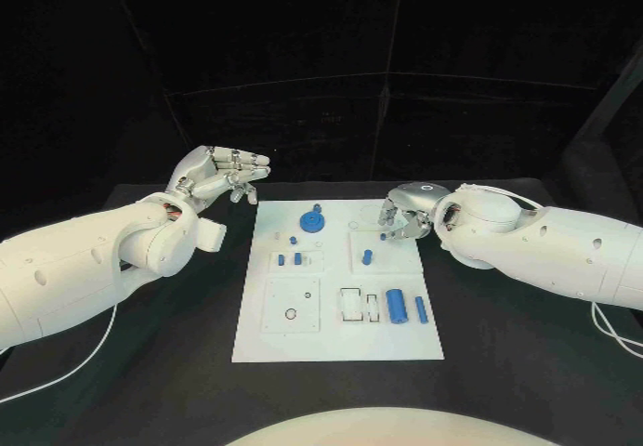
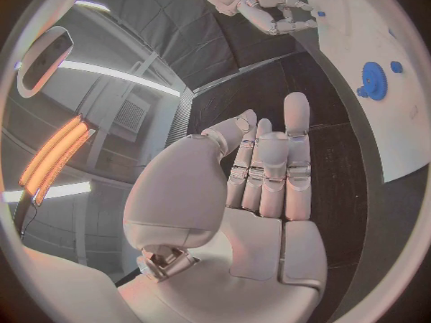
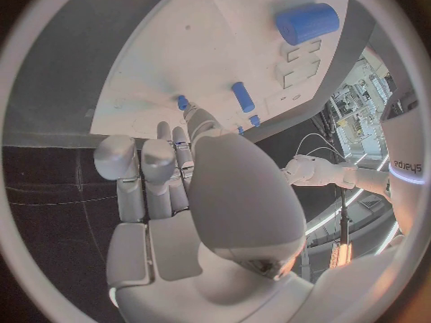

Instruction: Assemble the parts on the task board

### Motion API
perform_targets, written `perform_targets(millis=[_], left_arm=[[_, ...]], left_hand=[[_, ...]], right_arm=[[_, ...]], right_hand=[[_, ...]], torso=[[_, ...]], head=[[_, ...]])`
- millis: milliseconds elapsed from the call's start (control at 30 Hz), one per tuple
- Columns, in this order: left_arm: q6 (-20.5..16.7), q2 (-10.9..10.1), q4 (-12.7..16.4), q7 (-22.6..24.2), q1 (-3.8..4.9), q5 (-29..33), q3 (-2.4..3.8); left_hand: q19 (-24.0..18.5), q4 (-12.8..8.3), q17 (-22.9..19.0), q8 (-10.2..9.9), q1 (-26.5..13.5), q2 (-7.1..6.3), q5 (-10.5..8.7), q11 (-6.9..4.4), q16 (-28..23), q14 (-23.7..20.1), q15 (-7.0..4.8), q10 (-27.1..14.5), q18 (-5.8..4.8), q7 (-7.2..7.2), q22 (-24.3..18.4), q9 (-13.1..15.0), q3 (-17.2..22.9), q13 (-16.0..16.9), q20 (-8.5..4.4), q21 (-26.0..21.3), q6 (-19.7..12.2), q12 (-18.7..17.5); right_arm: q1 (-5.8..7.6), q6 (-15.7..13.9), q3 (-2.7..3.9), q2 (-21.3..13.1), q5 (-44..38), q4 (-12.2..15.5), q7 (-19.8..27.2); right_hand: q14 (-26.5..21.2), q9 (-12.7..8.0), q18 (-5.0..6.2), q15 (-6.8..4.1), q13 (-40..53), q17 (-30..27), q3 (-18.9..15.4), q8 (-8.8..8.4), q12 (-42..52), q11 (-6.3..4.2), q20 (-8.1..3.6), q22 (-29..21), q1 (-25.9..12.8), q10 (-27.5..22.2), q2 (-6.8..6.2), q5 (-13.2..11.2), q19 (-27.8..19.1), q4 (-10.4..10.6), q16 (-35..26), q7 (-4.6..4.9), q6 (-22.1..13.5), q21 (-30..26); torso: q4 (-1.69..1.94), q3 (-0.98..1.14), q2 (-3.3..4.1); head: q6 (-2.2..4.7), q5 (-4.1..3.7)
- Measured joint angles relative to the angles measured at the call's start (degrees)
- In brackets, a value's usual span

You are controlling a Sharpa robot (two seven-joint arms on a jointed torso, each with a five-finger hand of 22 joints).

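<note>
The white task board (image 1: 335,336) lies in the middle of the black table. On it are a blue gear (image 1: 311,221), a blue cylinder (image 1: 397,303), a thin blue pin (image 1: 421,309) and several small blue parts. My left hand (image 1: 221,172) hangs above the table just off the board's far left corner, fingers partly curled and holding nothing (image 2: 265,183). My right hand (image 1: 406,216) reaches down over the board's far right part. Its fingertips are at a small blue part (image 3: 183,102). They do not grip it.
A square recess with a ring (image 1: 293,307) and slotted cut-outs (image 1: 351,305) are in the near half of the board. Thin cables (image 1: 610,327) trail on the table at the right. Bare black table borders the board on both sides.
</note>
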Motion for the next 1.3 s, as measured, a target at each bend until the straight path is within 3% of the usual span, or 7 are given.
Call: perform_targets(millis=[367, 633, 1300], left_arm=[[1.1, -0.8, 1.0, 1.0, 0.00, 4.5, -0.19], [1.5, -0.7, 0.8, 1.0, 0.01, 5.4, -0.22], [2.0, -0.4, -0.1, 0.4, 0.01, 5.9, -0.23]], left_hand=[[-0.6, 0.0, -3.3, -0.7, 0.0, 0.00, 0.00, 0.64, -1.8, -1.5, 0.52, -1.1, -0.03, 0.44, -0.7, -0.1, -0.3, -0.1, 0.18, -0.8, -0.9, 0.0], [-0.6, 0.0, -3.6, -0.7, 0.0, 0.00, 0.00, 0.72, -2.0, -1.8, 0.41, -1.1, -0.05, 0.52, -0.9, -0.1, -0.3, -0.1, 0.18, -1.1, -0.9, 0.0], [-0.6, -0.2, -4.2, -0.7, 0.0, 0.00, 0.00, 0.73, -2.2, -2.0, 0.62, -1.6, -0.05, 0.52, -1.0, -0.1, -0.5, -0.1, 0.18, -1.1, -0.9, 0.0]], right_arm=[[-0.64, 0.4, 0.02, 1.1, -1.4, -0.8, -0.8], [-1.05, 0.9, 0.02, 1.6, -1.3, -0.8, -0.7], [-1.81, 2.4, 0.47, 2.7, -1.4, -1.7, -1.2]], right_hand=[[0.2, -0.1, -0.01, 0.21, -3.1, 0.5, 3.0, -0.69, -0.6, 0.40, 0.40, -0.1, 0.0, 0.7, 0.05, -0.4, 0.0, -0.9, 0.3, 0.60, -0.2, 0.0], [0.4, 0.1, -0.02, -0.02, -5.3, 4.4, 6.7, -0.69, -1.0, -0.25, 0.08, 1.2, 0.5, 4.1, 0.55, -0.7, 0.3, -1.6, 3.3, -0.24, 1.9, 0.7], [0.6, 0.2, -0.02, -0.23, -7.6, 6.1, 11.2, -0.69, -2.0, -0.74, -0.30, 2.0, 0.1, 7.3, 0.15, -0.9, 0.8, -3.6, 4.5, -0.54, 4.2, 1.3]], torso=[[0.00, 0.05, -0.05], [-0.07, 0.08, -0.06], [-0.04, 0.07, -0.06]], head=[[-0.19, -0.47], [-0.48, -0.47], [-1.07, -0.47]])
